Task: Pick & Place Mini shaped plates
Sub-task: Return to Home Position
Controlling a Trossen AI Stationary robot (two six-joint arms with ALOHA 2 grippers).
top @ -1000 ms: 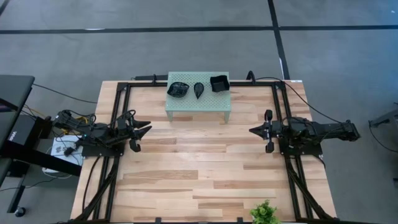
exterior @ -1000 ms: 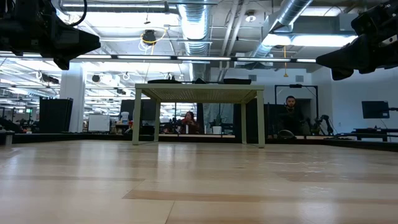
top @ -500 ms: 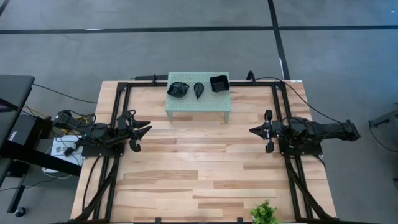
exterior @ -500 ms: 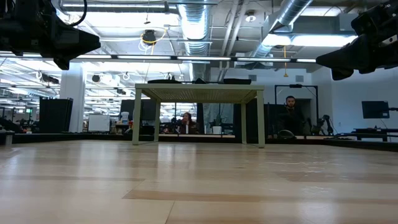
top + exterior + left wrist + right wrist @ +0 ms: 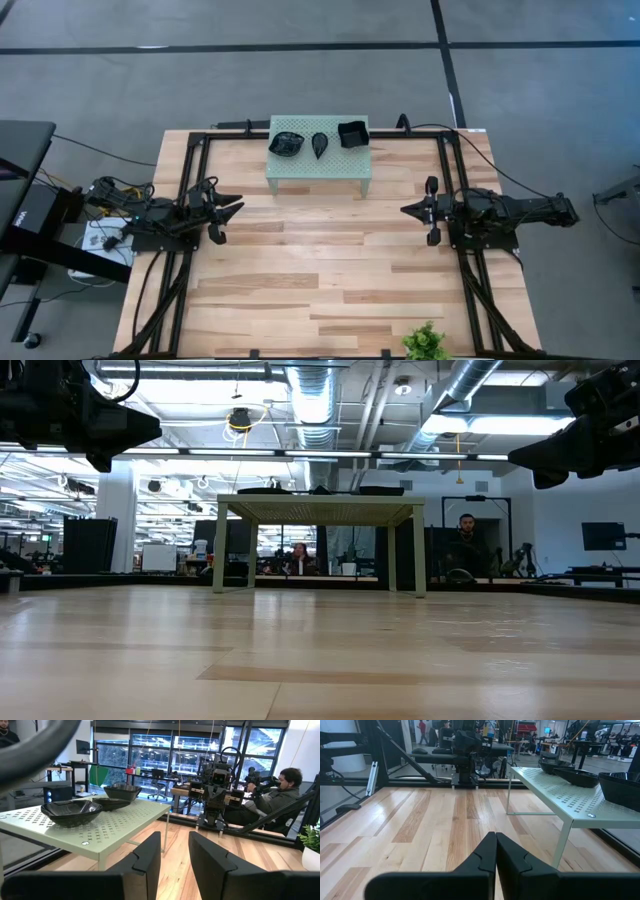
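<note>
Three glossy black mini plates sit on top of the pale green perforated stand at the table's far edge: a rounded plate, a teardrop plate and a wavy-edged square plate. In the left wrist view the rounded plate is nearest. My left gripper hovers at the table's left side, slightly open, holding nothing. My right gripper hovers at the right side, shut and empty. Both point toward the table's middle.
A small green plant stands at the table's near edge, right of centre. Bare wooden table top lies between the arms and in front of the stand. A black frame rail runs along the table's sides. People sit in the room beyond.
</note>
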